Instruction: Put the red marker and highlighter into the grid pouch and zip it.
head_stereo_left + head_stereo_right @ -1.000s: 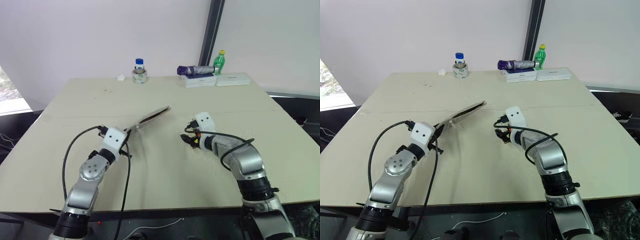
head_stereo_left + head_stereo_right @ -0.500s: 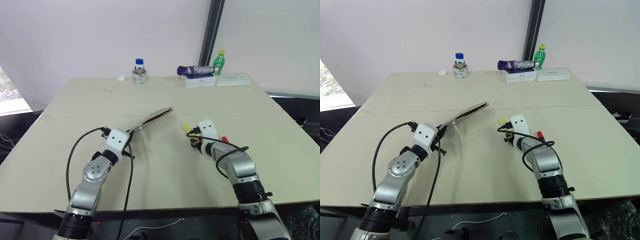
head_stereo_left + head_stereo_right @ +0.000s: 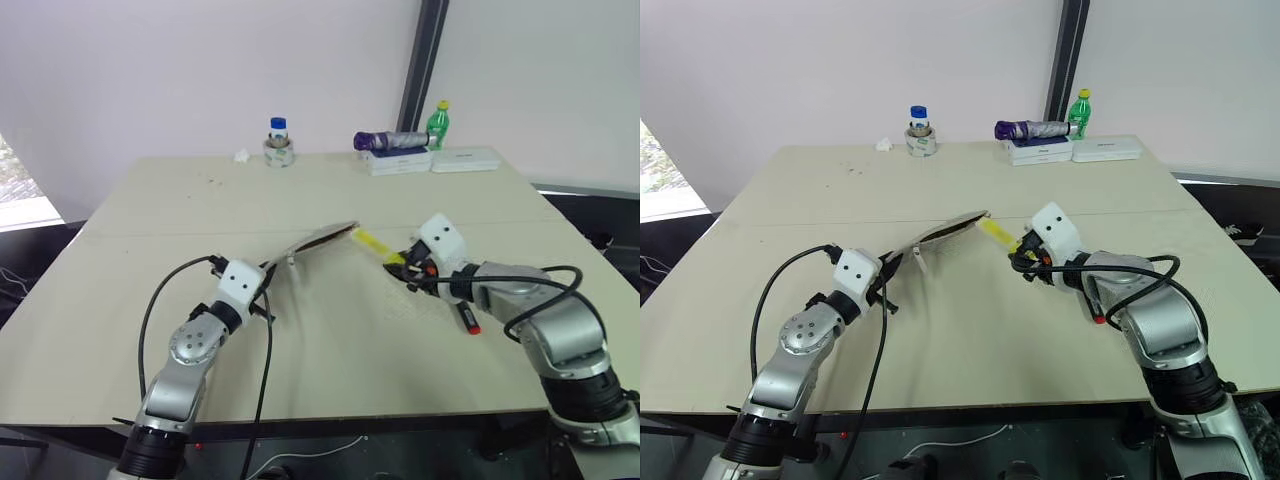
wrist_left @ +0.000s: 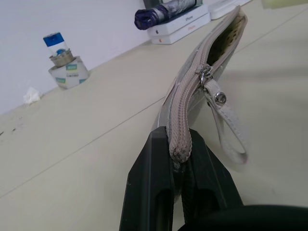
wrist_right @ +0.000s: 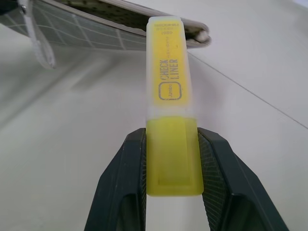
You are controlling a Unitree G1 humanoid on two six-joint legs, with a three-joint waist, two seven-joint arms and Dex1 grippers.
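While I hold both arms up over the table, status by line:

key relation: highlighter long axis runs from my right gripper toward the open end of the grid pouch; rear end is just at the pouch mouth, seemingly not inside yet.
direction: from the head views the pouch mouth lies to the left of and slightly beyond the right gripper; highlighter points that way, up-left.
right gripper state: clamped on the highlighter's cap, fingers pressing both flat sides, rear end free.
left gripper state: left gripper pinched tight on the closed corner of the pouch, lifting it off the table edge-up, zipper side on top.
pouch: zipper pull sits partway along; the stretch past it gapes open toward the highlighter; pull cord dangles.
red marker: red marker lies on the table under my right forearm, near that arm, well apart from the pouch.
nearer arm: right for both pens.
next move, my guess: push the highlighter along its own axis into the gap; tip must line up with the narrow slit or it butts the lip.
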